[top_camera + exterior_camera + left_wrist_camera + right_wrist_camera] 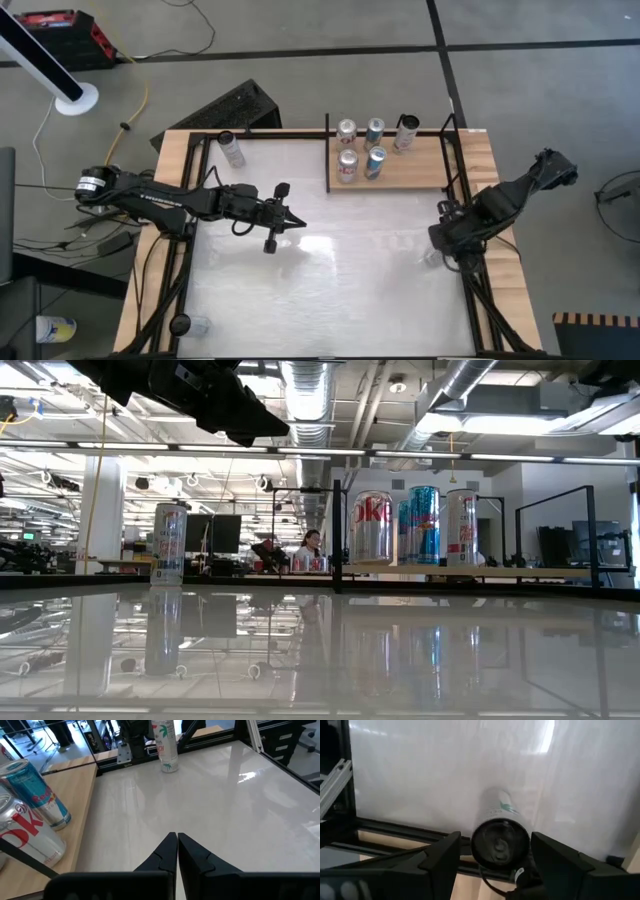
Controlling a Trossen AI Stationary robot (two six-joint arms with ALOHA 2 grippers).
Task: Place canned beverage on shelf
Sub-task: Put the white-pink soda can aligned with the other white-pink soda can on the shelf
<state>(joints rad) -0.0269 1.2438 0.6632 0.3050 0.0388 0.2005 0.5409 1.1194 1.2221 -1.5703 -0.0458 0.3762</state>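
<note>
High view: the shelf [400, 172] sits at the far edge of the surface [330, 280] and carries five cans; this board is the landmark for everything below. A slim white can [232, 149] stands upright on the surface, well to the left of the shelf and near the far-left corner. The left end effector [290, 222] hovers over the surface in front of the shelf's left end, tips pressed together and holding nothing. The right end effector [440, 240] is raised near the surface's right rim, in front of the shelf's right end. Low view: the shelved cans [415, 525] stand upright on the raised board; the white can [169, 544] stands alone, well to the shelf's left, on the surface itself, so it reads as stock not yet shelved. Left wrist view: the left fingers [167, 851] meet at a point with no gap; two shelved cans [35, 810] lie close beside them, and a white can [165, 745] stands across the surface. Right wrist view: the right end effector [495, 857] is spread wide, its fingers flanking an upright can [500, 837] seen from above, apart from both sides. Judgement: spread like this, the right arm is lined up to grasp it for the shelf.
</note>
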